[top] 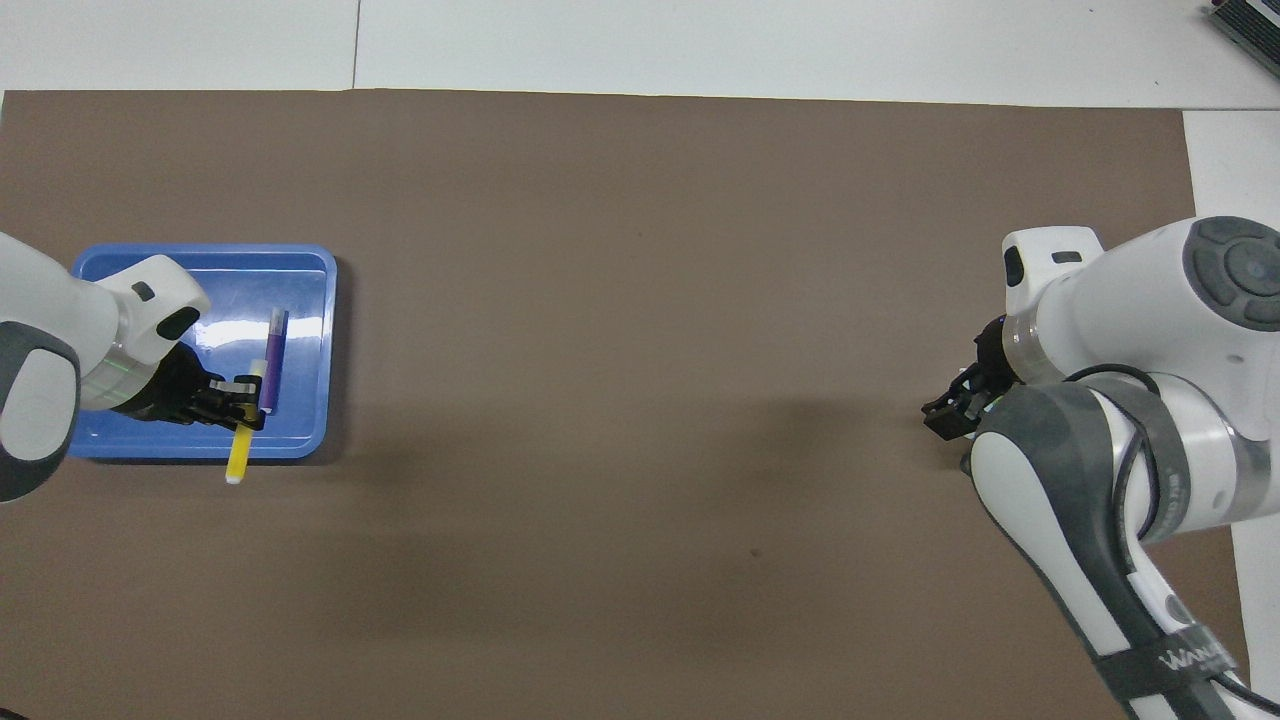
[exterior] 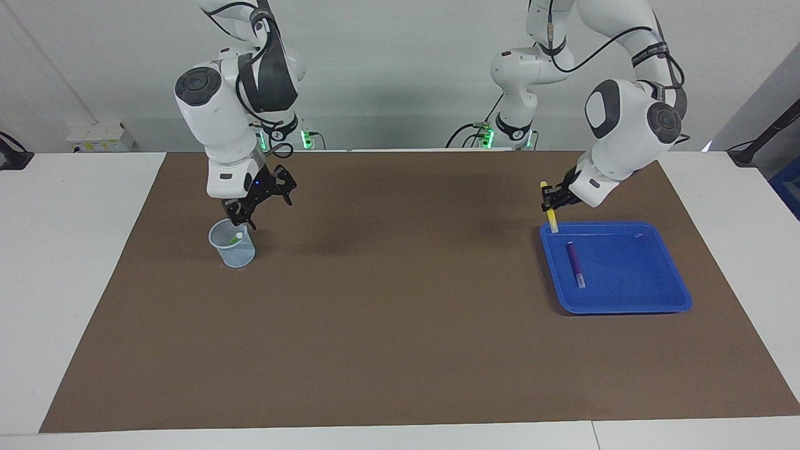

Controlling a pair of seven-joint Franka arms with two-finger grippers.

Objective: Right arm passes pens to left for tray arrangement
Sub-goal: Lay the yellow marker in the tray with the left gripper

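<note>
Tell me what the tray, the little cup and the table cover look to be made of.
Blue tray: likely moulded plastic, glossy; light glints on its floor and the corners are rounded.
Pale blue cup: probably plastic mesh; its see-through wall shows the green pen inside.
Brown cover: matte sheet lying flat, no shine; paper, card or felt, I can't tell which.

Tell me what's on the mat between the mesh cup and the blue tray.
Nothing: between the mesh cup and the blue tray only bare brown mat shows in the facing view.
</note>
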